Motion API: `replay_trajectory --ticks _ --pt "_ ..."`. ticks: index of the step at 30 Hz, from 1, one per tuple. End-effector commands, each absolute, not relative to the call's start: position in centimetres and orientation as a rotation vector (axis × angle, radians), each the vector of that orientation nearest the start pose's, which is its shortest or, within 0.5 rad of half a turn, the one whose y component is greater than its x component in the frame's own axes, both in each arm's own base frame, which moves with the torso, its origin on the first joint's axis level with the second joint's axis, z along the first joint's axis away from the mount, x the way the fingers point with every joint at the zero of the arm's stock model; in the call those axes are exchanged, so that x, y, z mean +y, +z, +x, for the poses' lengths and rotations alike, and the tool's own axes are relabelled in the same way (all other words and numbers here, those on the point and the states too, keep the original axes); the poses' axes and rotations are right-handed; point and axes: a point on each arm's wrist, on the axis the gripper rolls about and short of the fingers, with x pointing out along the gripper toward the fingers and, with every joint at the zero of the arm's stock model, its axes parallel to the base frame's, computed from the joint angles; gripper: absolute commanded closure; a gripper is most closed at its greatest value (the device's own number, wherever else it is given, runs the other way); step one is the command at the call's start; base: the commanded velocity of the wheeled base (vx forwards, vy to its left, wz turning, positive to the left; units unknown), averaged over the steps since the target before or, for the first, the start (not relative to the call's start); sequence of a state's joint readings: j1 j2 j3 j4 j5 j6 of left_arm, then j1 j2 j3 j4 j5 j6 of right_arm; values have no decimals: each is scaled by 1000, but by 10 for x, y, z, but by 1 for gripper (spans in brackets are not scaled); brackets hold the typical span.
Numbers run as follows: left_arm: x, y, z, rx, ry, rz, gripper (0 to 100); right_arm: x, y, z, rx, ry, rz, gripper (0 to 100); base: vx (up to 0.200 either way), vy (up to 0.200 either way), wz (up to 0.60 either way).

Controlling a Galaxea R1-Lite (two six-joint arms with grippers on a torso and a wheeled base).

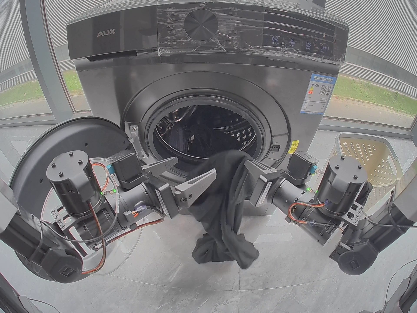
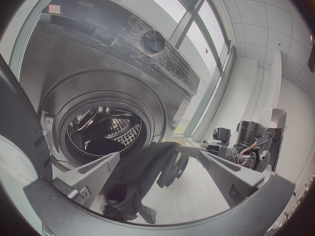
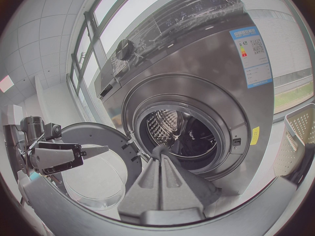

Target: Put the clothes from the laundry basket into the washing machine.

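One black garment [image 1: 221, 205] hangs from our right gripper [image 1: 252, 169], clamped on it, nr washing machine [image 1: 204, 79] opening; left gripper [image 1: 193, 167] wide, w/o load.

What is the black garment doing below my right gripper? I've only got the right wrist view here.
Observer: In the head view the black garment hangs from the right gripper in front of the washing machine, and its lower end seems to lie bunched on the floor.
Operator: Is the left gripper helping to hold it?
Observer: No. The left gripper is open, close beside the cloth, gripping nothing.
Operator: Any clothes in the laundry basket?
Observer: Yes, the head view shows dark clothing at the laundry basket, partly hidden behind the right arm.
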State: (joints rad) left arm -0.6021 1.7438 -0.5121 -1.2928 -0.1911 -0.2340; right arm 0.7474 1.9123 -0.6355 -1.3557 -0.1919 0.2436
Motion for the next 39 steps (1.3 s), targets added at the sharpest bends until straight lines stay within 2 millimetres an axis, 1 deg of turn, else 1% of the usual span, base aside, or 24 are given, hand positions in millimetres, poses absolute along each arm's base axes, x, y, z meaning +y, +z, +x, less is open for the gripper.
replay_trajectory --ticks 1,6,13,17,21,24,26,29,33,35,39 --pt "-163 155 232 54 -789 -230 0 216 153 238 -29 565 275 100 0 0 0" --pt "-162 146 231 76 -785 -224 0 215 157 238 -42 567 280 100 0 0 0" --pt "-162 118 232 177 -768 -186 0 208 173 230 -84 571 298 100 0 0 0" --pt "-161 104 228 223 -774 -173 0 207 176 229 -94 572 303 100 0 0 0" --pt "-162 91 230 241 -773 -165 0 207 176 229 -95 570 303 100 0 0 0" --pt "-166 82 235 239 -772 -156 0 208 176 229 -95 572 304 100 0 0 0" --pt "-168 76 240 225 -773 -152 0 211 176 225 -95 591 306 100 0 0 0" --pt "-174 65 251 208 -766 -145 0 215 176 221 -93 607 309 100 0 0 0" --pt "-178 60 259 207 -760 -144 0 215 173 218 -81 614 304 100 0 0 0" --pt "-175 58 271 191 -734 -141 0 216 172 216 -78 620 303 100 0 0 0" --pt "-174 55 284 170 -714 -137 0 216 175 211 -81 634 306 100 0 0 0"
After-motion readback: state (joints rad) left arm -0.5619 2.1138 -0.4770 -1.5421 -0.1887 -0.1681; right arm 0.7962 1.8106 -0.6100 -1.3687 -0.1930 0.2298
